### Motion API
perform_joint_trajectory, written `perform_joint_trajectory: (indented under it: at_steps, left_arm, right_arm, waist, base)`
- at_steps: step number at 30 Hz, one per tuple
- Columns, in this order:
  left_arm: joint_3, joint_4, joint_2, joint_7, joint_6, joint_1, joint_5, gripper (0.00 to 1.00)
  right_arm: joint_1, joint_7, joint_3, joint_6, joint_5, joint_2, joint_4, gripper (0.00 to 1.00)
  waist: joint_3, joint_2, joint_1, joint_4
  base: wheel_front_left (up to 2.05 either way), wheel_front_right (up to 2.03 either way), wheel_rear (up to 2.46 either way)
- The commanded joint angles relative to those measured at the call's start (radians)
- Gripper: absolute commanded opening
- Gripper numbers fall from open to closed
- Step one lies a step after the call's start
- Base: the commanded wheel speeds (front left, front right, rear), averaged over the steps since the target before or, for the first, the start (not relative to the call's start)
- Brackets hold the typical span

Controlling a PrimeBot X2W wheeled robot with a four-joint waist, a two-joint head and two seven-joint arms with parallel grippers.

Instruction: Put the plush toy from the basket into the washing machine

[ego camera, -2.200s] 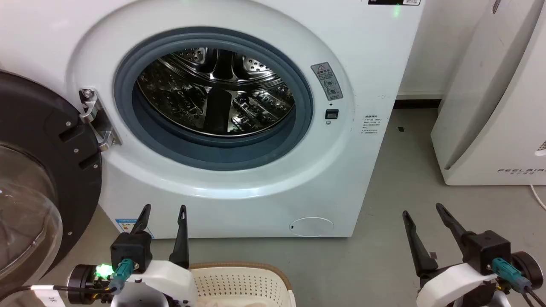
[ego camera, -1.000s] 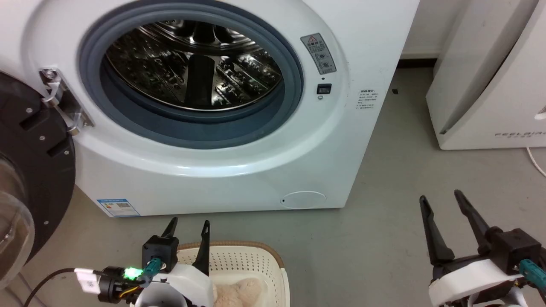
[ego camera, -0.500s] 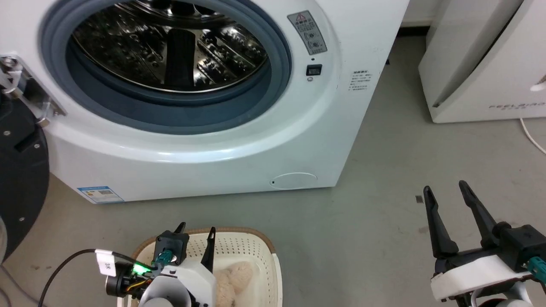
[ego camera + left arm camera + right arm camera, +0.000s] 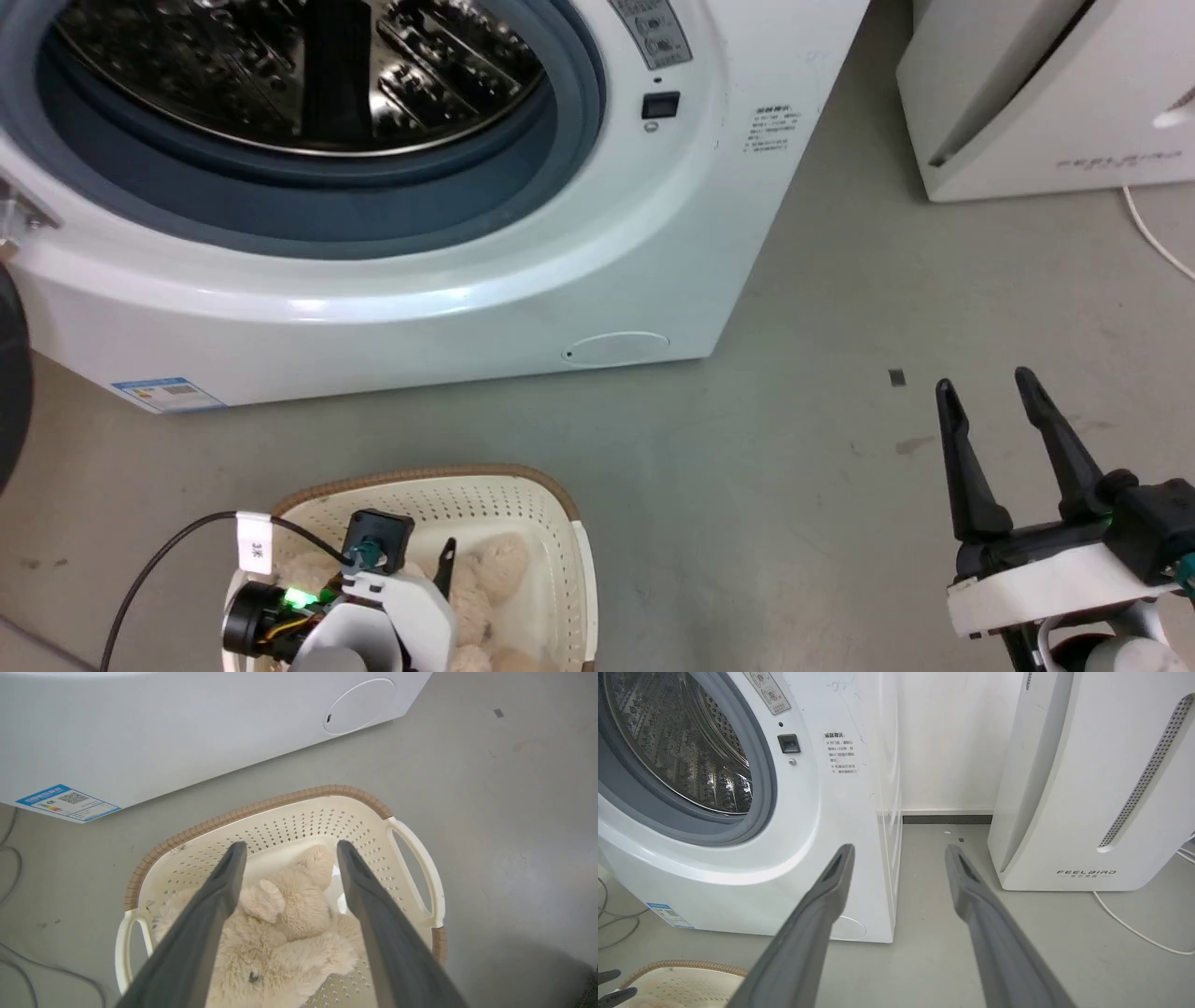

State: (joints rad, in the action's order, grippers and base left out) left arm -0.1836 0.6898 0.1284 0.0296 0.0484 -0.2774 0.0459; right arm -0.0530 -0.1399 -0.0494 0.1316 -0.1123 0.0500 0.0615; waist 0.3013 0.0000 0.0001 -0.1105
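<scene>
Both jaws stand spread, the left gripper hanging over the toy in the basket, the right gripper idle, and the toy looks light, soft and squashy, best pinched across its thick body.

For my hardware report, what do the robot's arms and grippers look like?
Both the left gripper and the right gripper have two long, dark, tapered fingers on a black block, with a rounded white wrist shell and a teal connector. The left wrist also shows a green light and a black cable carrying a small white tag.
</scene>
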Motion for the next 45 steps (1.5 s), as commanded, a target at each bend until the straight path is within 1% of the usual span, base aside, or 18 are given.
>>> perform_joint_trajectory:
  at_steps: [1,10,13,16,20,23,29,34,40,45]
  left_arm:
    - [-0.009,0.039,0.016,-0.012,0.006,-0.030,0.006,1.00]
    - [-0.047,0.130,0.049,-0.047,0.012,-0.090,0.004,1.00]
    - [-0.064,0.165,0.065,-0.076,0.015,-0.116,0.000,1.00]
    - [-0.078,0.197,0.082,-0.082,0.021,-0.146,0.002,1.00]
    - [-0.110,0.239,0.103,-0.100,0.029,-0.194,-0.008,1.00]
    - [-0.159,0.270,0.123,-0.120,0.034,-0.232,-0.043,1.00]
    - [-0.201,0.333,0.148,-0.138,0.040,-0.311,-0.054,1.00]
    - [-0.234,0.386,0.175,-0.168,0.032,-0.367,-0.062,1.00]
    - [-0.266,0.450,0.206,-0.190,0.050,-0.420,-0.051,1.00]
    - [-0.297,0.502,0.212,-0.213,0.071,-0.457,-0.015,1.00]
  right_arm:
    - [-0.020,-0.013,-0.001,-0.001,-0.015,0.000,0.009,1.00]
    - [-0.037,-0.030,0.002,-0.001,-0.035,0.000,0.017,1.00]
    - [-0.045,-0.036,0.004,-0.001,-0.043,0.000,0.021,1.00]
    - [-0.054,-0.042,0.006,-0.001,-0.053,0.000,0.024,1.00]
    - [-0.067,-0.050,0.008,-0.001,-0.067,0.000,0.029,1.00]
    - [-0.074,-0.057,0.017,-0.001,-0.085,0.000,0.033,1.00]
    - [-0.097,-0.069,0.026,-0.001,-0.091,0.000,0.044,1.00]
    - [-0.115,-0.079,0.037,-0.001,-0.088,0.000,0.061,1.00]
    - [-0.137,-0.092,0.030,-0.001,-0.113,0.000,0.083,1.00]
    - [-0.153,-0.102,0.023,-0.001,-0.131,0.000,0.098,1.00]
  waist:
    - [0.025,0.0000,-0.0001,-0.013]
    - [0.098,0.0000,-0.0001,-0.038]
    - [0.129,0.0000,-0.0001,-0.048]
    - [0.162,0.0000,-0.0001,-0.059]
    - [0.204,0.0000,-0.0001,-0.073]
    - [0.238,0.0000,-0.0001,-0.081]
    - [0.304,0.0000,-0.0001,-0.098]
    - [0.355,0.0000,-0.0001,-0.114]
    - [0.421,0.0000,-0.0001,-0.135]
    - [0.477,0.0000,-0.0001,-0.150]
  base:
    - [0.00,0.00,0.00]
    - [0.00,0.00,0.00]
    - [0.00,0.00,0.00]
    - [0.00,0.00,0.00]
    - [0.00,0.00,0.00]
    - [0.00,0.00,0.00]
    - [0.00,0.00,0.00]
    - [0.00,0.00,0.00]
    - [0.00,0.00,0.00]
    - [0.00,0.00,0.00]
